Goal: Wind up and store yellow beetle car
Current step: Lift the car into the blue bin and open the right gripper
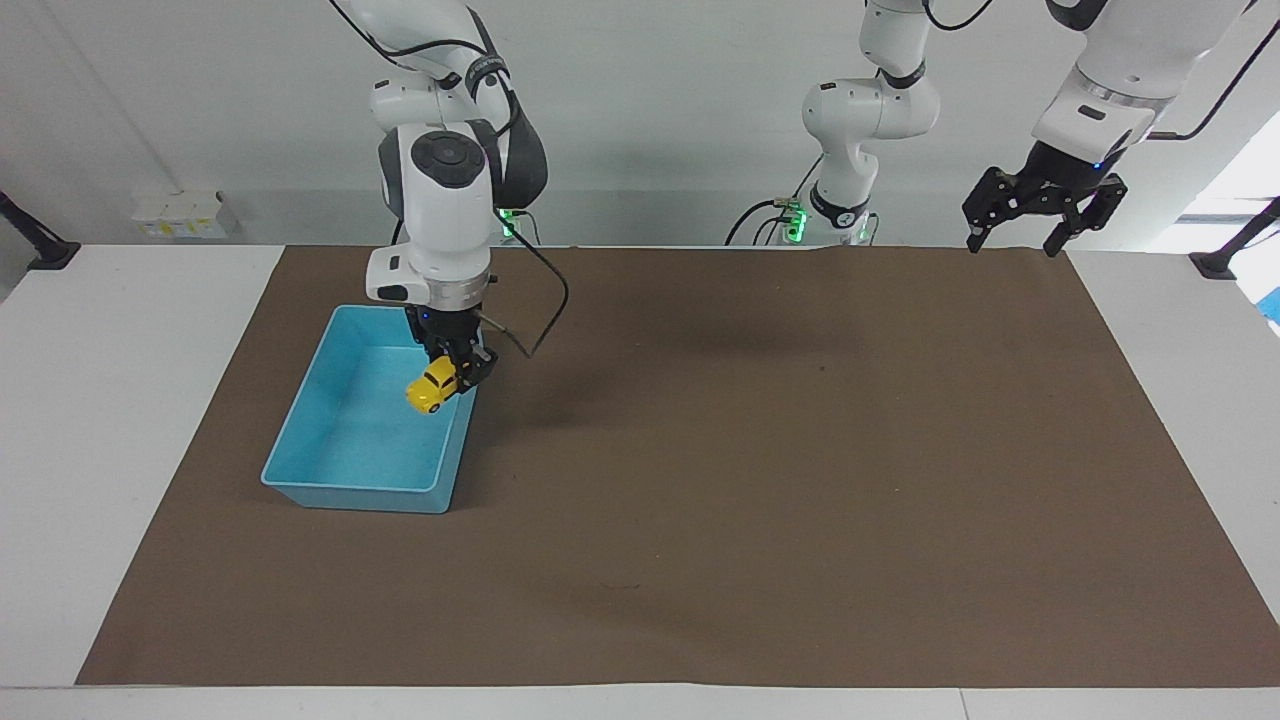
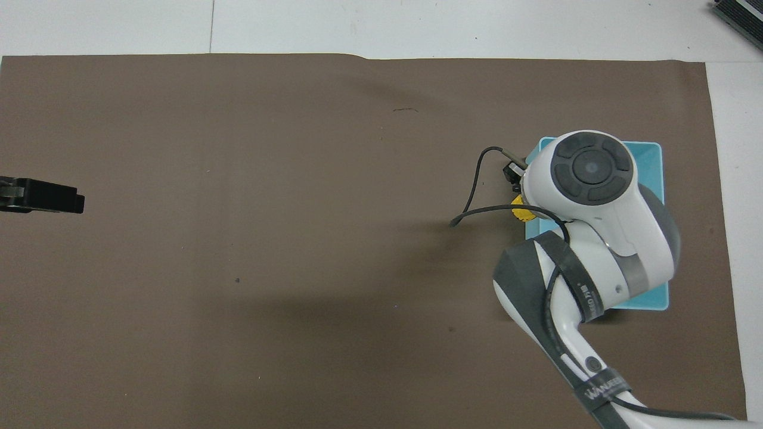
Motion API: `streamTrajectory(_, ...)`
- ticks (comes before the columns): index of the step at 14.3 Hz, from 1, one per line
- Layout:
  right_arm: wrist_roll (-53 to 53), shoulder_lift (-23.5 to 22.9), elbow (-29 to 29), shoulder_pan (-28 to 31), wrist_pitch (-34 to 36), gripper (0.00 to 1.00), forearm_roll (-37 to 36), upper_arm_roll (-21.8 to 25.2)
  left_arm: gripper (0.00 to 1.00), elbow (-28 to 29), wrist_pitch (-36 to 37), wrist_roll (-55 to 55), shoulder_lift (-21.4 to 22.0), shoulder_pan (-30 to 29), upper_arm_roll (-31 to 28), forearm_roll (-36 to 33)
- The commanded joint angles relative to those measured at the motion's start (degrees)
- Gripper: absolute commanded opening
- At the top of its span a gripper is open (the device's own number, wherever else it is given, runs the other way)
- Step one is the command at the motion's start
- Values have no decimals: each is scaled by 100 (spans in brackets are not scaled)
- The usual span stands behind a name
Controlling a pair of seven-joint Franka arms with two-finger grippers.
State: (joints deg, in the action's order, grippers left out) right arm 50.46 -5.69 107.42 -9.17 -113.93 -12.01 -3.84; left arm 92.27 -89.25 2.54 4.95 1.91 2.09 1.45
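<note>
The right pincer (image 1: 458,377) is gripping the car (image 1: 432,386) over the bin (image 1: 300,452); the left pincer (image 1: 1040,215) is waiting open.

We see bright, even illumination from above. Soft, diffuse shadows lie on the matte brown table mat (image 1: 700,480). Both views are sharp, without evident edge distortion.

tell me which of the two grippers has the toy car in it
The right gripper, over the blue bin, has its fingers shut on the yellow beetle car. The left gripper waits open and holds nothing, raised at the left arm's end of the table.
</note>
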Motion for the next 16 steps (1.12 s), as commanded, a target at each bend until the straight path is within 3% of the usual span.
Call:
streamTrajectory(1,-1551,182,148,450,248,0,479,-47,100,89,-83,27,33,-42,2,5)
streamTrajectory(6,-3434,226,324,1048,30,0,506,-47,100,28,-22,53,15,11,2,5)
streamTrajectory(9,-4393,541,1024,1216,-732,0,506,-38,100,27,4,53,33,28,19,31)
streamTrajectory(16,-4677,894,2457,1330,-2393,0,506,-38,100,36,22,53,59,-86,-24,22)
